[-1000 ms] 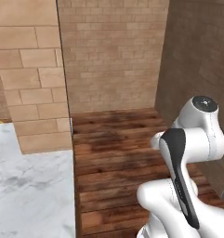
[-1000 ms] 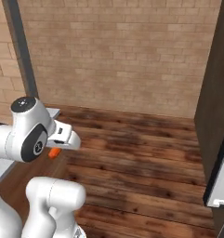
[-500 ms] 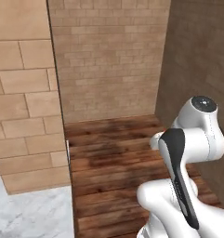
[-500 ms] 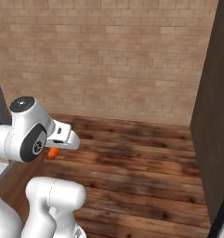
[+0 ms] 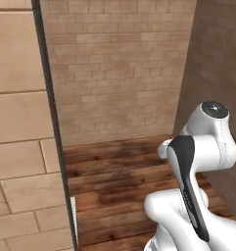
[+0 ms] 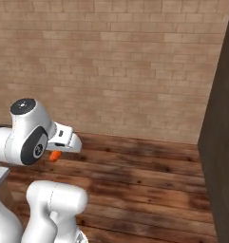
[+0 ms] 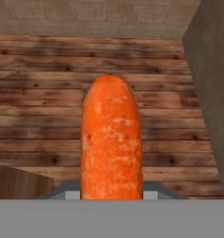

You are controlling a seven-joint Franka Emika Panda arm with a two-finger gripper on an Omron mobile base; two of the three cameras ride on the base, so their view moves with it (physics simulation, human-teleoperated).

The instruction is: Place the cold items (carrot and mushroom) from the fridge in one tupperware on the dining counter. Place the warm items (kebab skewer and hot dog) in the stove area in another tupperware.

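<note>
A dark plank floor is stretching from the foot of the brick back wall toward the camera, its reddish-brown boards running side to side with darker stains showing near the middle. In the right base view the same floor is meeting a dark panel standing at its right edge. In the hand view the boards are lying bare, with nothing resting on them.
</note>
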